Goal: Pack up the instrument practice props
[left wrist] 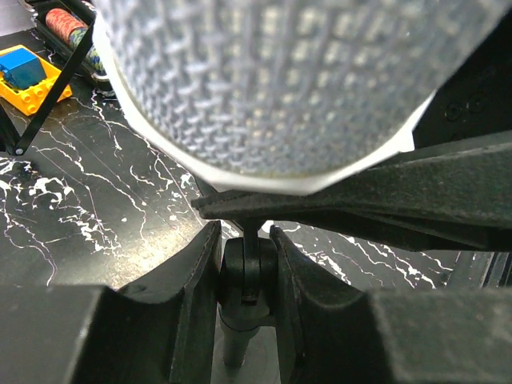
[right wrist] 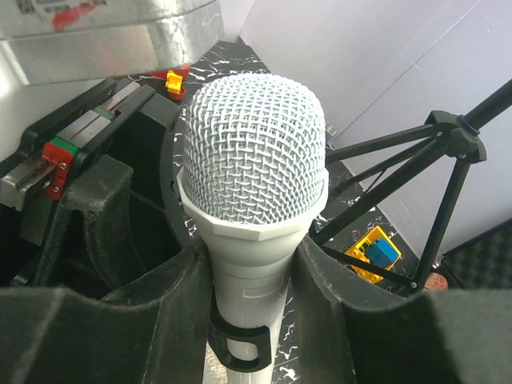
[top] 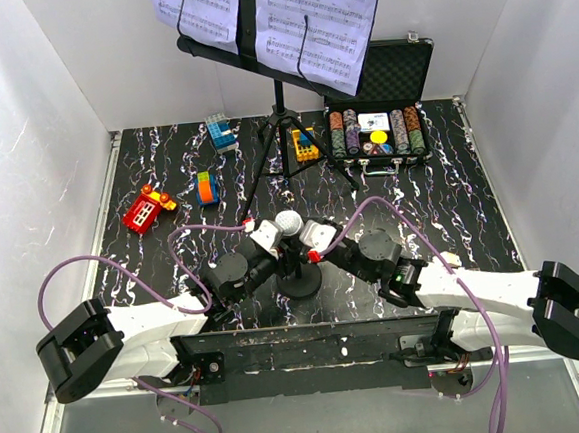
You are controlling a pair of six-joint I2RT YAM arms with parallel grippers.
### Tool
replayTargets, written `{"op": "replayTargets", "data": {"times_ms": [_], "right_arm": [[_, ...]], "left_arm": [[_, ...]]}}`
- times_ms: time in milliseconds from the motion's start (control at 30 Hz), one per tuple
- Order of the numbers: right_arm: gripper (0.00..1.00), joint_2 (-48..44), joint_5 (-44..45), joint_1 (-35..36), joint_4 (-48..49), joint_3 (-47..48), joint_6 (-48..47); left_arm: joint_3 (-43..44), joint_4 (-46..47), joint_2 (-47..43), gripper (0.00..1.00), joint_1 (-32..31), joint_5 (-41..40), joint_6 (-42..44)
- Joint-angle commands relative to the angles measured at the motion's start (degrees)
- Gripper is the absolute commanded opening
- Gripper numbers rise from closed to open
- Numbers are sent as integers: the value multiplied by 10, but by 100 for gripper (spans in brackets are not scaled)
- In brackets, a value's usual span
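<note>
The left pincer (left wrist: pixel 244 240) is clamping the microphone (left wrist: pixel 280 80) stand, seemingly at its black joint (left wrist: pixel 246 276), beneath the blurred mesh head; an orange block (left wrist: pixel 28 76) is lying far left.

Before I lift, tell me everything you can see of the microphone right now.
The microphone stands upright on the dark marbled table. It has a rounded grey mesh head and a pale collar and body, seated in a black clip on a short stem over a round black base. The right gripper hugs its body from both sides, no gap showing. The left gripper is shut on the black joint under the head.
</note>
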Motion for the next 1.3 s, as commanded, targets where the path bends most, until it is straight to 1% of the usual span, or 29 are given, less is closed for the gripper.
{"op": "replayTargets", "data": {"times_ms": [0,133,333,600,1000,1100,1167,1200,1267], "right_arm": [[1,-7,50,-13,33,47,3],[1,-14,121,-14,30,58,-3],[1,-33,215,-14,47,60,-48],[1,-59,277,-15,46,58,-89],[1,-72,351,-16,88,53,-157],[1,-92,348,-16,50,55,-132],[1,-112,349,-16,-15,68,-76],[1,-122,350,-16,-66,79,-45],[1,-145,347,-16,-151,94,12]], "left_arm": [[-32,-122,11,0,-19,31,-33],[-31,-125,11,0,-19,21,-36],[-33,-128,9,0,-19,4,-38],[-27,-131,21,0,-20,2,-37],[-20,-136,29,0,-20,-1,-37],[-17,-138,33,0,-20,5,-35],[-13,-142,32,0,-20,8,-34],[-11,-146,27,2,-20,8,-34],[-6,-158,15,13,-20,8,-39]]}}
